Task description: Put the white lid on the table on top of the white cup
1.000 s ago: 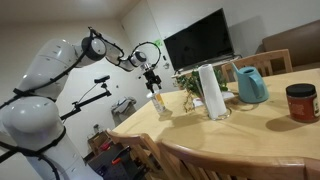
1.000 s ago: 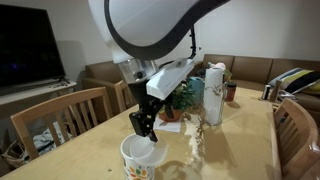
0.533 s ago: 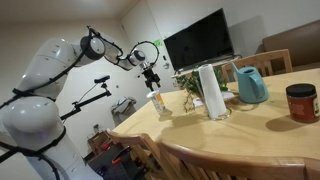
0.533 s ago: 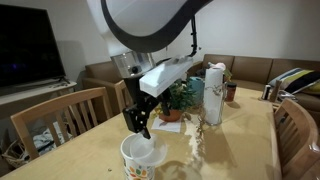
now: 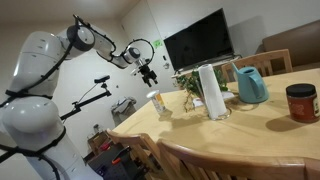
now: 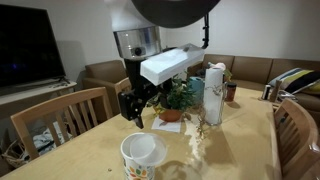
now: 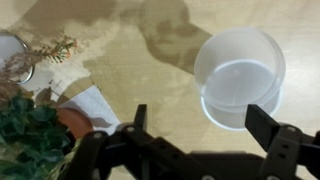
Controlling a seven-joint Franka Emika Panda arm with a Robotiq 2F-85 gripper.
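Note:
The small white cup with yellow-orange print stands near the table's edge in both exterior views (image 5: pixel 157 103) (image 6: pixel 142 160). In the wrist view it shows from above (image 7: pixel 240 100). A white lid (image 7: pixel 239 58) appears to sit on its rim (image 6: pixel 143 148). My gripper (image 6: pixel 133 112) hangs open and empty in the air above and beside the cup, clear of it. It also shows in an exterior view (image 5: pixel 149 75) and in the wrist view (image 7: pixel 203 125), where the cup lies beyond the fingertips, toward the right finger.
A tall white roll (image 5: pixel 211 90) (image 6: pixel 214 93), a teal jug (image 5: pixel 250 85) and a black-lidded jar (image 5: pixel 300 102) stand farther along the table. A potted plant (image 6: pixel 175 100) (image 7: pixel 30 140) sits just behind the cup. Wooden chairs (image 6: pixel 62 115) ring the table.
My gripper has risen a little higher above the cup and is empty. The cup has stayed in place.

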